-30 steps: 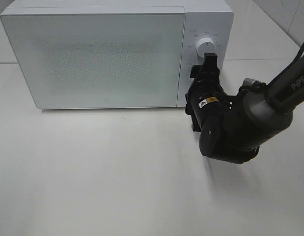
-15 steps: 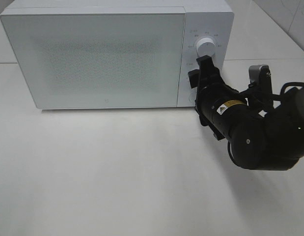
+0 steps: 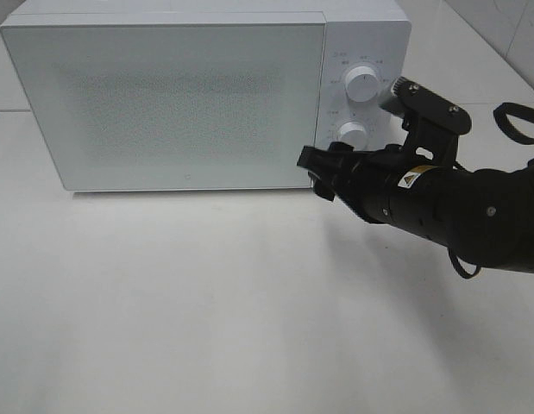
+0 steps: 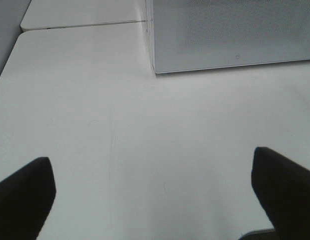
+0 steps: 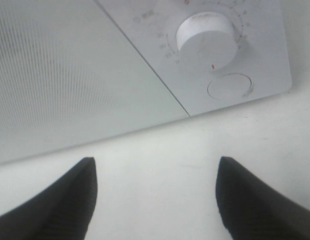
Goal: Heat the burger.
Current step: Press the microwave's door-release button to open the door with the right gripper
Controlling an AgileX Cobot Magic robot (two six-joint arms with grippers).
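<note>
The burger is not in view in any frame. The white microwave (image 3: 189, 95) stands at the back of the table with its door shut. My right gripper (image 3: 323, 171) is open and empty, just in front of the microwave's lower right front, below the lower knob (image 3: 352, 134). The right wrist view shows the gripper (image 5: 155, 200) apart from the microwave, facing a knob (image 5: 206, 40) and an oval button (image 5: 229, 86). My left gripper (image 4: 155, 195) is open and empty above the bare table, well short of the microwave (image 4: 230, 35); it is out of the exterior view.
The upper knob (image 3: 361, 84) sits on the control panel right of the door. The white table (image 3: 206, 302) stretches in front of the microwave. A table seam (image 4: 84, 25) runs at the far left.
My right arm has swung round at the same height; its gripper left the knobs and moved to just below the lower knob. Both knobs now show.
</note>
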